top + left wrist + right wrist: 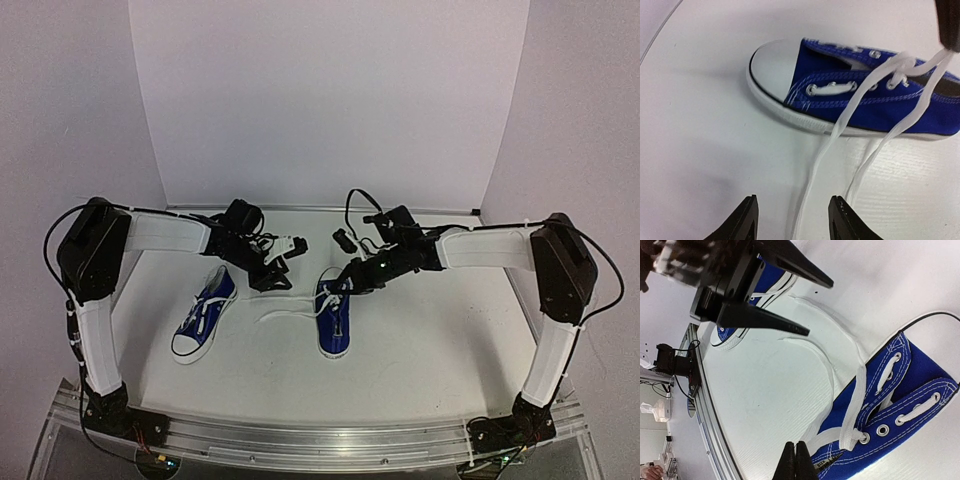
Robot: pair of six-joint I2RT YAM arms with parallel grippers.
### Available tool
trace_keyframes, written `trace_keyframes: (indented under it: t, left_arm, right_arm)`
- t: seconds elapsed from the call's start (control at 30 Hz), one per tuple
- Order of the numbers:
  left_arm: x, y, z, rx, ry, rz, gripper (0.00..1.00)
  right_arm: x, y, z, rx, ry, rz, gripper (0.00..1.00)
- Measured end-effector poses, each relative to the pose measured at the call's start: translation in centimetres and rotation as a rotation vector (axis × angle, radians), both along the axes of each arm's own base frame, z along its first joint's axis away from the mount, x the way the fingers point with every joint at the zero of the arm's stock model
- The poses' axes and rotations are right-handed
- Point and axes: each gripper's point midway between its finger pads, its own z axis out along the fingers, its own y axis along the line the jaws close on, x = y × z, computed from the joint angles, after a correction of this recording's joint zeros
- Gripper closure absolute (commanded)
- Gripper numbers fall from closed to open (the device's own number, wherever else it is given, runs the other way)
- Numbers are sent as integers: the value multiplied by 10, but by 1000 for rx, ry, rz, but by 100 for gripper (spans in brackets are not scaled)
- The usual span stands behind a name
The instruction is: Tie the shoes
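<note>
Left wrist view: the left gripper (794,199) stands partly open with nothing in it, its fingers either side of a loose white lace (840,125) on the table (700,150). The lace runs up the frame to the shoe (840,107), which lies across the upper right with its toe cap to the left. In the right wrist view the right gripper (795,456) is pinched shut at the eyelets, apparently on the lace there. From above, this shoe sits at centre, toe toward the top edge. The other shoe (205,318) lies to its left. The left arm looks better placed to take the strand. No containers are in sight.
</note>
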Motion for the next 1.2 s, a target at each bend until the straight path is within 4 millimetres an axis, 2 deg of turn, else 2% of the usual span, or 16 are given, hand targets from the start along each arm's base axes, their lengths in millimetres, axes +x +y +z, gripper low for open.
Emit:
trace_keyframes:
  t: [0.13, 0.37, 0.43, 0.5, 0.7, 0.9, 0.97, 1.1, 1.2]
  left_arm:
    - [1, 19, -18, 140, 49, 49, 52]
    - [1, 38, -62, 310, 131, 78, 57]
    - [1, 40, -65, 326, 144, 80, 59]
    - [5, 41, -64, 338, 142, 86, 63]
    - [3, 44, -67, 366, 167, 83, 99]
    - [0, 47, -66, 373, 188, 89, 100]
    - [-8, 50, -63, 383, 202, 95, 100]
    - [-36, 54, -45, 414, 202, 88, 100]
    - [-70, 39, -16, 408, 157, 30, 100]
  right_arm:
    - [1, 0, -2, -7, 7, -9, 100]
    - [5, -1, -7, -25, 15, -31, 100]
    - [6, -1, -7, -29, 17, -38, 100]
    - [7, -1, -7, -30, 17, -45, 100]
    - [14, -1, -3, -35, 4, -73, 100]
    - [22, -7, -5, -49, 7, -112, 100]
    - [25, -9, -8, -55, 12, -127, 100]
    - [30, -13, -16, -71, 28, -151, 100]
    - [33, -14, -21, -79, 39, -162, 100]
